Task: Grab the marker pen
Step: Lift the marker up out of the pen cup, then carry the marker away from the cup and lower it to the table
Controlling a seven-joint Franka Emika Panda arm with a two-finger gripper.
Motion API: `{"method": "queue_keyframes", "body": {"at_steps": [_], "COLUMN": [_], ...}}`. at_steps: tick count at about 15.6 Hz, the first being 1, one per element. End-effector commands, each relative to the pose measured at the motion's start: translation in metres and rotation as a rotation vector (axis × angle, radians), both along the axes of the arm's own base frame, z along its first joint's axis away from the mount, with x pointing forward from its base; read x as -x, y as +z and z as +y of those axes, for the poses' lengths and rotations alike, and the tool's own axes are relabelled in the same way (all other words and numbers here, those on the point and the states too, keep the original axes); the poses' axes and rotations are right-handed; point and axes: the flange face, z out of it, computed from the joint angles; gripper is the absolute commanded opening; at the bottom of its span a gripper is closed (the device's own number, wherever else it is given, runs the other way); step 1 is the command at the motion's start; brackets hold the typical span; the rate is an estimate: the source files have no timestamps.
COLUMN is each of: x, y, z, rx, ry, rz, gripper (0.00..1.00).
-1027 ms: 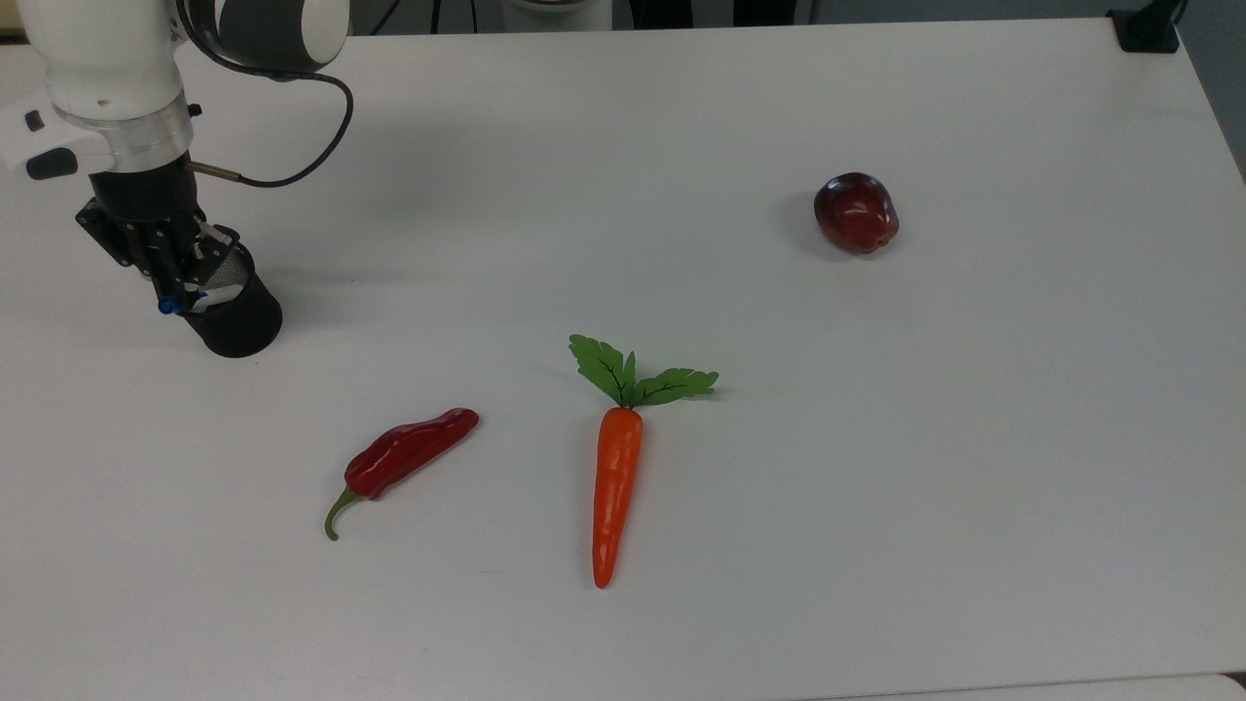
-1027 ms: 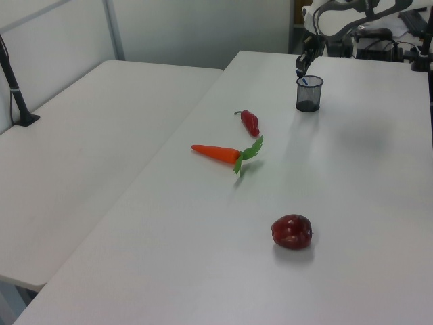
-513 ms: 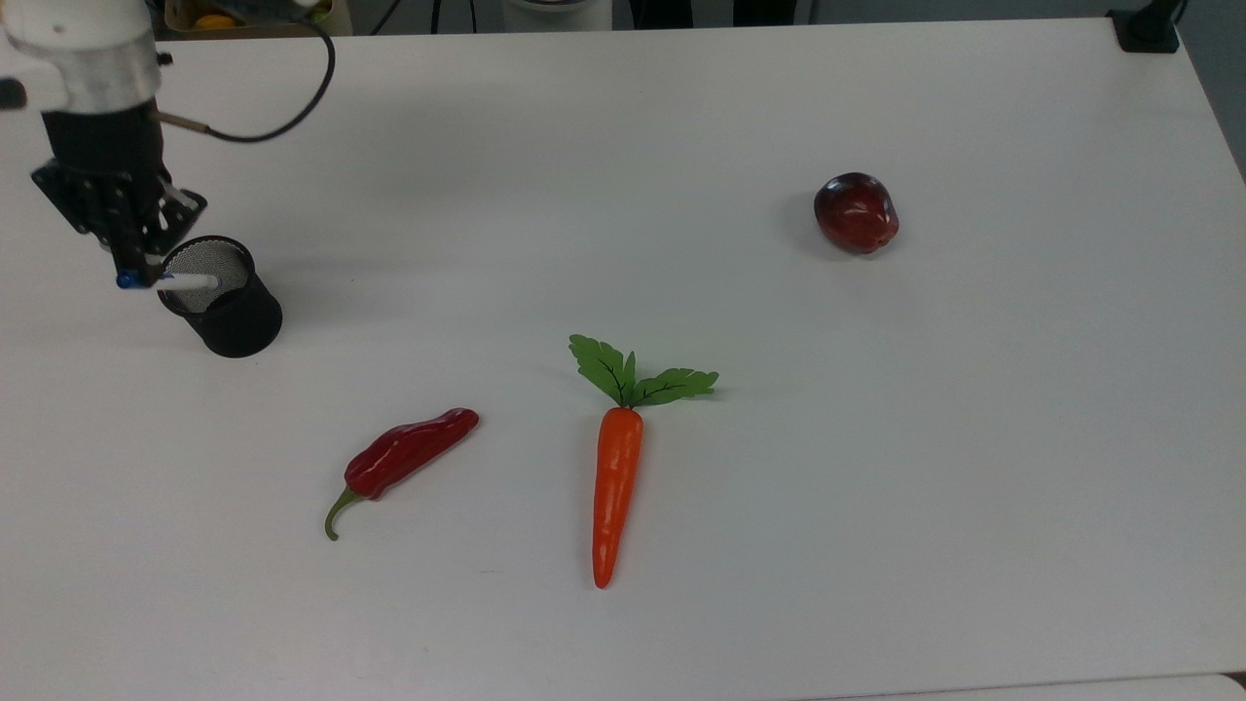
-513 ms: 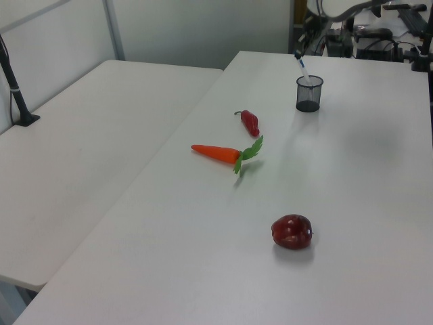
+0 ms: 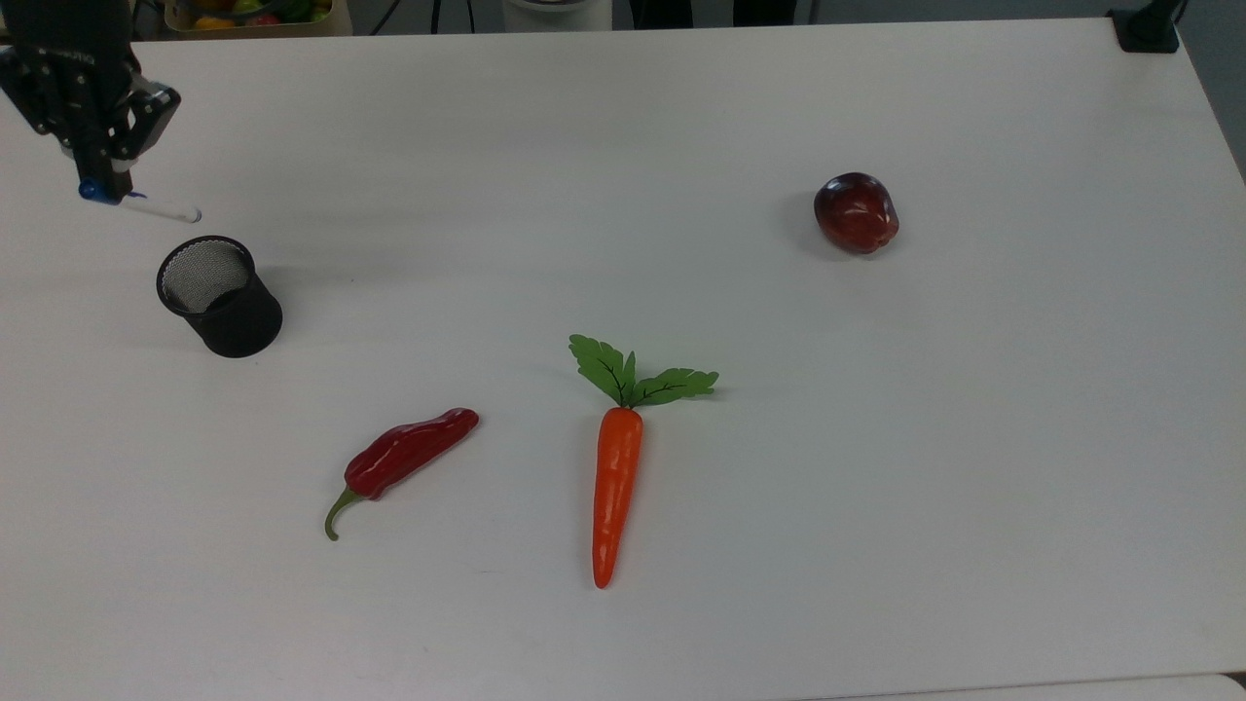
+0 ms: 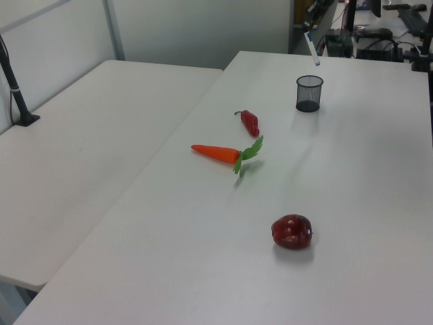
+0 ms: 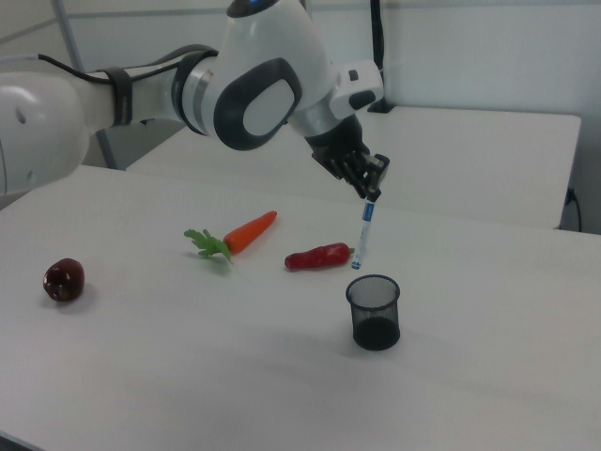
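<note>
My gripper is shut on the blue-capped top of the marker pen. The white barrel hangs almost upright below the fingers, fully clear of the black mesh cup. In the right view the pen's lower tip hovers a little above the cup's rim. In the top view the gripper is at the far left, above the cup.
A red chilli pepper, an orange carrot with green leaves and a dark red apple lie on the white table. A second table adjoins it at the left view's left.
The gripper has risen and drawn the marker pen up out of the mesh cup; a second ago the pen stood inside it. The cup stayed put.
</note>
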Motion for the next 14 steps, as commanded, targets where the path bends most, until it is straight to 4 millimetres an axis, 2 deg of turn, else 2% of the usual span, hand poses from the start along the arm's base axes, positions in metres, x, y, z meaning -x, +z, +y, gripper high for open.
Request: {"method": "queue_keyframes", "body": {"at_steps": [1,4,8,12,14], "x": [0.001,-0.007,-0.001,0.005,0.009], "y": [-0.001,-0.014,-0.043,-0.076,-0.1], "z": [0.045,0.1,0.174,0.24,0.273], "rx": [-0.062,-0.078,-0.1,-0.105,-0.102], "ry": [0.006,0.078,0.187,0.252,0.289], "rz": [0.044,0.108,0.304,0.422,0.475], "gripper": [0.13,0.13,0.14,0.14,0.14]}}
